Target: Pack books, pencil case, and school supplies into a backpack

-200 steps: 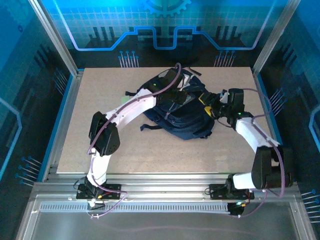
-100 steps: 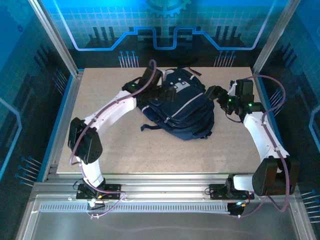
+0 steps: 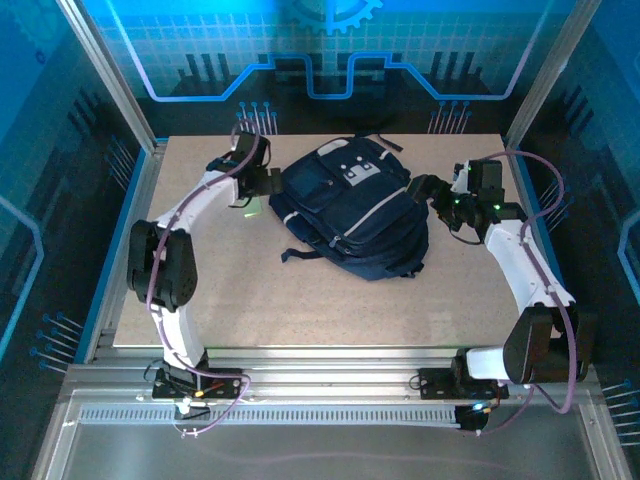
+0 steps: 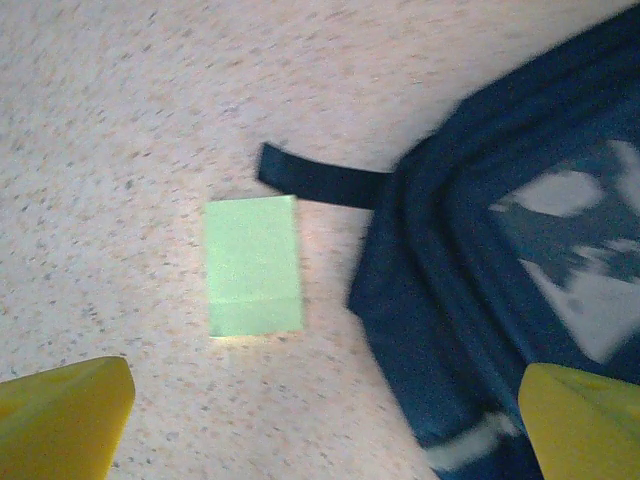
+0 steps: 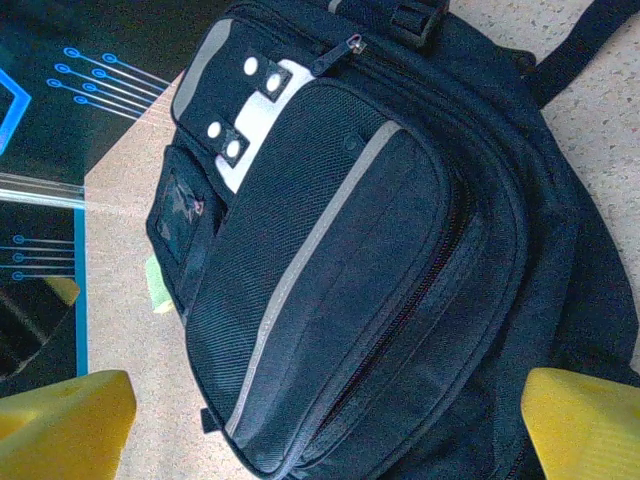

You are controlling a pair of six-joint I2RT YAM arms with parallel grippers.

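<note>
As left gripper [image 4: 320, 425], right gripper [image 5: 322, 420] gape — backpack [image 3: 350, 215] between; green block [image 4: 253, 266] beside it

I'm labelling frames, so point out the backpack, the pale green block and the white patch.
backpack [image 3: 355, 215], top external view, middle of its front pocket.
pale green block [image 4: 253, 265], left wrist view, centre of its top face.
white patch [image 5: 252, 112], right wrist view, white area between the dark tabs.

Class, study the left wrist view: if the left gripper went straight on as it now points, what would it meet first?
Probably the bare table, in the narrow gap between the pale-green block and the backpack; depth is unclear, so it might clip the block.
</note>
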